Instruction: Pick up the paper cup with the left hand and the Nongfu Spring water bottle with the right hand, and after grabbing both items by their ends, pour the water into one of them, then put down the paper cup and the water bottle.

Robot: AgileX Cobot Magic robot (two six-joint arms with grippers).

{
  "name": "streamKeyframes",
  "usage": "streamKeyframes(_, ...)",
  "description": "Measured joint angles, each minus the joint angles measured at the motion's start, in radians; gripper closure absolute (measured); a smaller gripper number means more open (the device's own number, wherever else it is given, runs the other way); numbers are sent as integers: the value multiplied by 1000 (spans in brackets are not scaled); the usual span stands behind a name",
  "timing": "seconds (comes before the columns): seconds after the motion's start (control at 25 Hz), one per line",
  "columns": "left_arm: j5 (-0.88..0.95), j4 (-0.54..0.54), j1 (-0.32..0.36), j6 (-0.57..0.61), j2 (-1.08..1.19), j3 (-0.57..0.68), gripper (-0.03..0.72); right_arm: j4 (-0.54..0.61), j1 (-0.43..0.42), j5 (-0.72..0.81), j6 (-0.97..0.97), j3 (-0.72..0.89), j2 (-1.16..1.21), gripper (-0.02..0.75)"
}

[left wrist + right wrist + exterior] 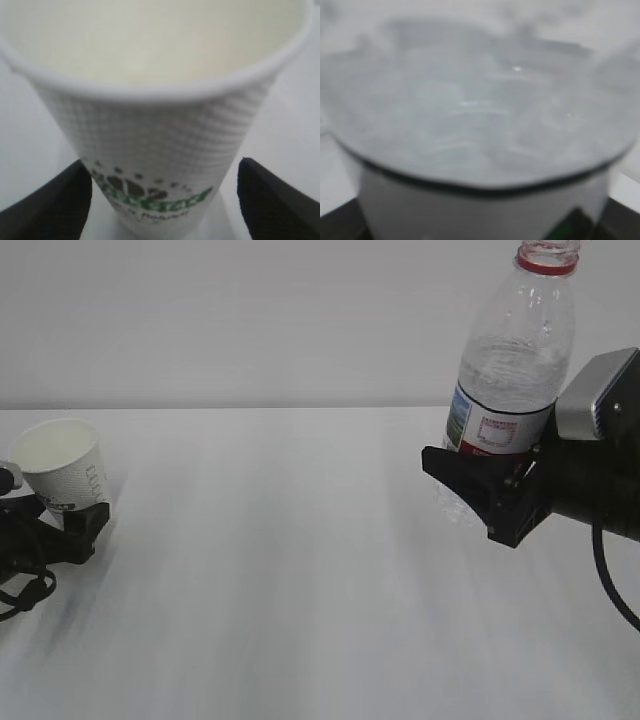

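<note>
Only the right pickup looks done: left hand (60, 525) fingers are still open around the paper cup (62, 465) low; right hand (490, 495) fingers grip the uncapped Nongfu Spring water bottle (515, 350) low. Gripping the cup, pouring and setting down remain.

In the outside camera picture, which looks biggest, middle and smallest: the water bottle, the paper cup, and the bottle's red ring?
1. The water bottle looks biggest, though it may simply sit nearer the camera than the cup.
2. The paper cup comes next.
3. The red ring on the bottle's neck is clearly smallest.
</note>
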Motion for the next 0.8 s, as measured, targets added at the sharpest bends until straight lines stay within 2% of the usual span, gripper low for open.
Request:
streamKeyframes(0.56, 0, -1, 0, 0, 51, -105, 31, 12, 0, 0, 0, 0, 0, 205)
streamKeyframes(0.8, 0, -1, 0, 0, 51, -105, 125, 20, 0, 0, 0, 0, 0, 206)
